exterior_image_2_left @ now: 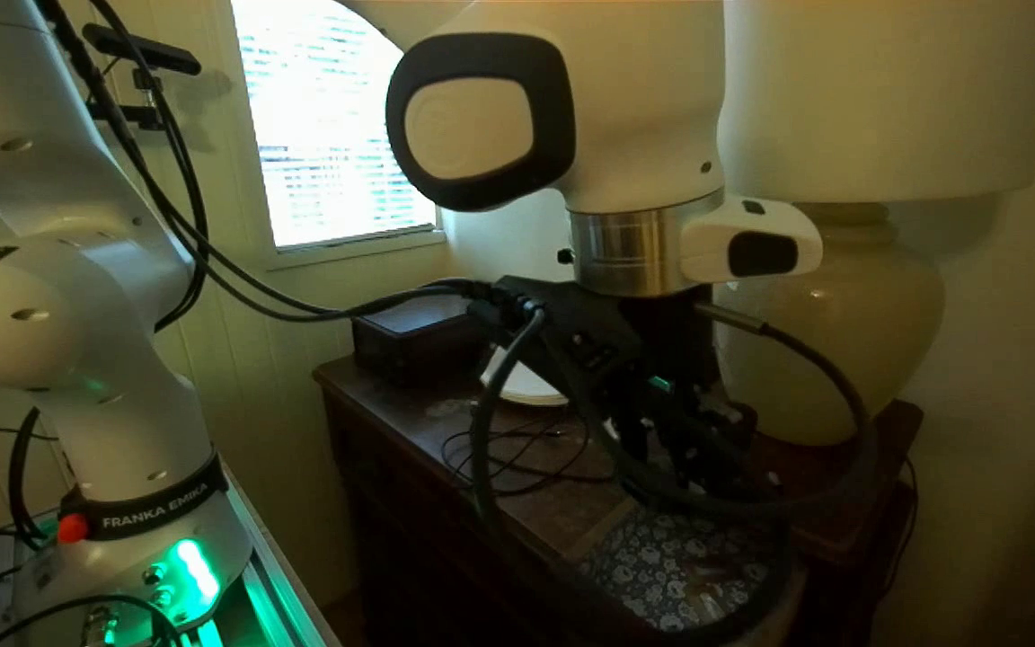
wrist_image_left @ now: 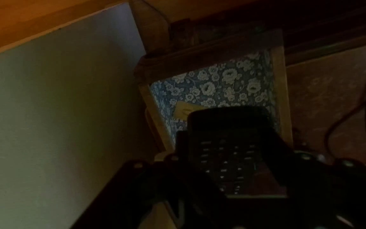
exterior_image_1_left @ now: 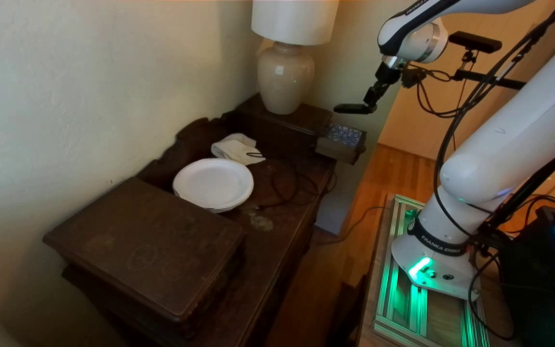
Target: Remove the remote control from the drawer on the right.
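Remote [wrist_image_left: 229, 151] is clamped in the gripper [exterior_image_1_left: 370, 100], clear of the drawer [exterior_image_1_left: 336, 148]; probably light, stiff, bit slick; imo both long sides near the middle grip best

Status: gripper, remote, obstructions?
Gripper shut on remote control. Remote control out, held above open drawer. Nothing seen in the way.
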### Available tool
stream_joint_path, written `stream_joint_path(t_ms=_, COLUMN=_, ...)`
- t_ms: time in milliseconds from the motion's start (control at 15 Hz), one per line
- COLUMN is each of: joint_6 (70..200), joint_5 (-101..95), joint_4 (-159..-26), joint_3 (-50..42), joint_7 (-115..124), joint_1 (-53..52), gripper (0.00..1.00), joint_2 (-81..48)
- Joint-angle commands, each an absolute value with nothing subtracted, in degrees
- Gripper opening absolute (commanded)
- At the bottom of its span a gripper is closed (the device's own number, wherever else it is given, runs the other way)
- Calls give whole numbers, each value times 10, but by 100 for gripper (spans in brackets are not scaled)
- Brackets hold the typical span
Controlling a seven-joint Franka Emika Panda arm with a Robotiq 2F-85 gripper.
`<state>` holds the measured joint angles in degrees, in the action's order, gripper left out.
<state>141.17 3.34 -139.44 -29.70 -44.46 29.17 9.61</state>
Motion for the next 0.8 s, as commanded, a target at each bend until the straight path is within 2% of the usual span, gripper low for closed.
stream_joint_path(t_ms=0, joint_6=1487, joint_5=56, joint_4=-1417, joint_3=-283, joint_7=-327, joint_1=267, gripper=36, joint_2=91)
stream_joint_path(t_ms=400, joint_6=1679, joint_5=143, joint_4=-1443, joint_3=-247, joint_7=-181, joint_1=205, gripper=36, joint_2=6)
stream_joint_path(t_ms=733, joint_6=1783, joint_5=104, joint_4=-1427, joint_3=-231, joint_7=-2, joint_1=202, gripper=36, joint_2=-96)
